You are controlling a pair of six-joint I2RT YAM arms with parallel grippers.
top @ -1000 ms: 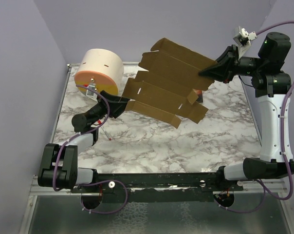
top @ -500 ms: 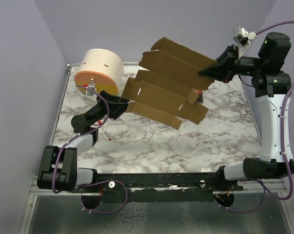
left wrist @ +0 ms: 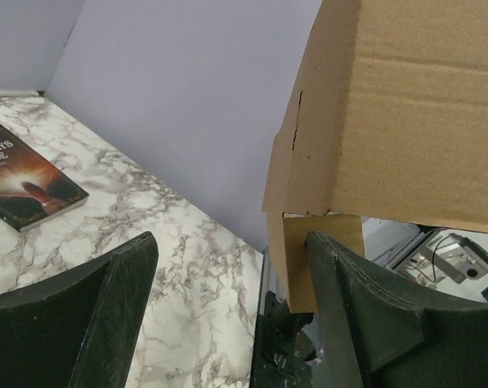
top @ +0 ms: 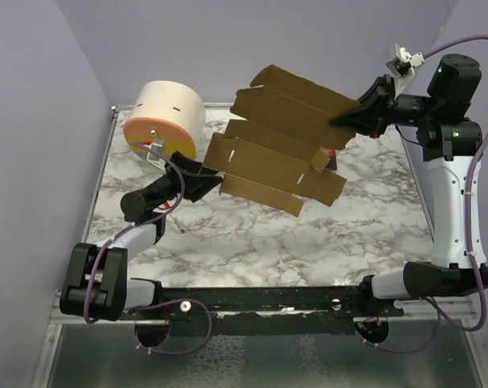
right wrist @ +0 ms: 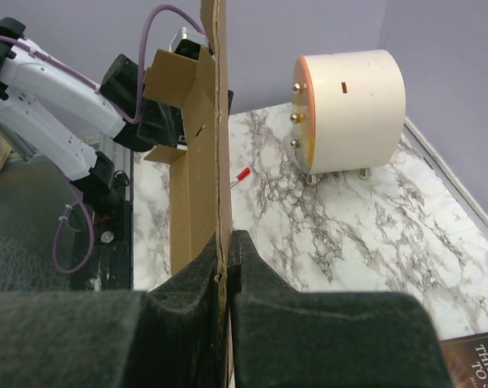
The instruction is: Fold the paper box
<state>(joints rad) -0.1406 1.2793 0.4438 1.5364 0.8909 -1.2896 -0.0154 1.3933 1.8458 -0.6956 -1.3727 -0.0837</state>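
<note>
pinching the paper box [top: 284, 137] by its right edge, the right gripper [right wrist: 222, 263] holds it aloft. at the box's left end, the left gripper [left wrist: 230, 241] gapes wide.

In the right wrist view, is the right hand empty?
No, the right hand is shut on the edge of the paper box, which stands upright in its grip.

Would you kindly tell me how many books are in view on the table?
1. A dark-covered paperback lies flat on the marble table, toward its far right part, mostly hidden under the raised paper box in the top view. More could be hidden beneath that box.
</note>
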